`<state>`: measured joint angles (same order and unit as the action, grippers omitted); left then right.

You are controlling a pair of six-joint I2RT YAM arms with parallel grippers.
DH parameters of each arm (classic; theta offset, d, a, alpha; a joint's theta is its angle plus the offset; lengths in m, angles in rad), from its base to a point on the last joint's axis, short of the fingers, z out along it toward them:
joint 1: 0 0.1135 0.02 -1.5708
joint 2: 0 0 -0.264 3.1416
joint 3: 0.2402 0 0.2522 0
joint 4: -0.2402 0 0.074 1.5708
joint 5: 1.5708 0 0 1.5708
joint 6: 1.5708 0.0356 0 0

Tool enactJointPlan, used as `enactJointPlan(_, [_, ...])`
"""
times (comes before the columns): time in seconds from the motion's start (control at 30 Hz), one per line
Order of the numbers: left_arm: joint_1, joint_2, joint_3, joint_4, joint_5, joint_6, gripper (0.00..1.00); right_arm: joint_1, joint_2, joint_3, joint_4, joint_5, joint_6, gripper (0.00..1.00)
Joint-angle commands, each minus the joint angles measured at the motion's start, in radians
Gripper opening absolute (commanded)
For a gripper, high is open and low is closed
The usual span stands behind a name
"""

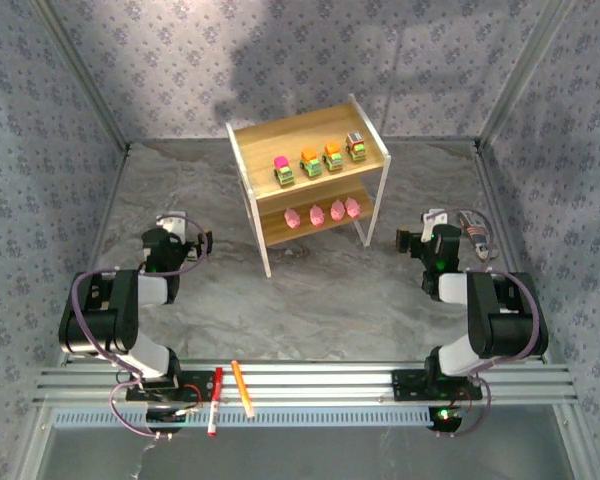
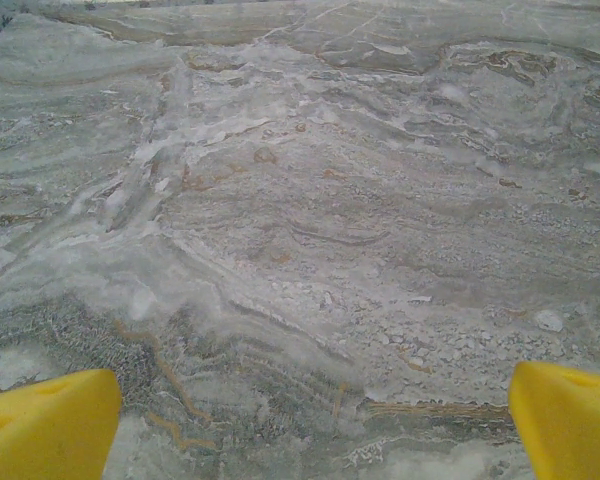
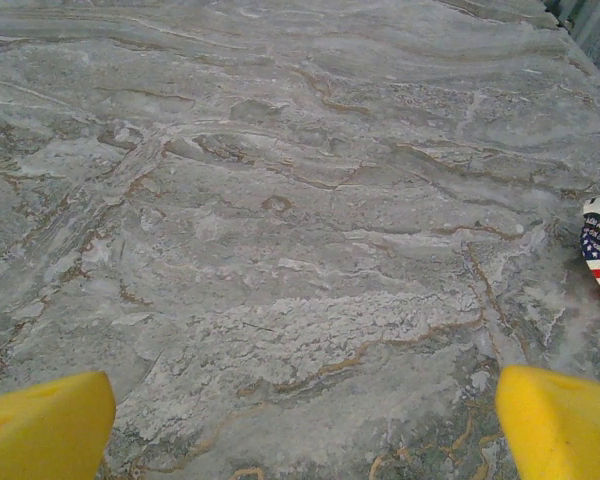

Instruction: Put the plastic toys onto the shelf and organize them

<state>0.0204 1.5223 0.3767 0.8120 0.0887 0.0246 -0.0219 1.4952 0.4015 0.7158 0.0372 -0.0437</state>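
Plastic toys [image 1: 309, 161] on shelf [image 1: 280, 135], pink figures [image 1: 325, 213] shadowed, indistinct

Two-tier light-wood shelf [image 1: 265, 145] with white frame legs upright at mid-table, top board holding a row of four green trucks [image 1: 309, 162], tops magenta, orange, orange-red, grey left to right, lower board a row of four pink figures [image 1: 316, 214]

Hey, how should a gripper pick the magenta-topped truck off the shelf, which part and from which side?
Probably from above: the magenta truck stands upright on the open top board of the shelf. Pinch its front and back ends rather than its flanks, since the orange truck stands close beside it and leaves little room for a finger.
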Motion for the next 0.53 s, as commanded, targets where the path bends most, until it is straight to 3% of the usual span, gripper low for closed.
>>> enactJointPlan(0.0, [0.006,0.009,0.019,0.03,-0.003,-0.014,1.0,-0.007,0.009,0.022,0.025,-0.01,0.015,1.0])
enactJointPlan(0.5, [0.007,0.009,0.023,0.026,-0.01,-0.017,1.0,-0.009,0.008,0.022,0.025,-0.013,0.015,1.0])
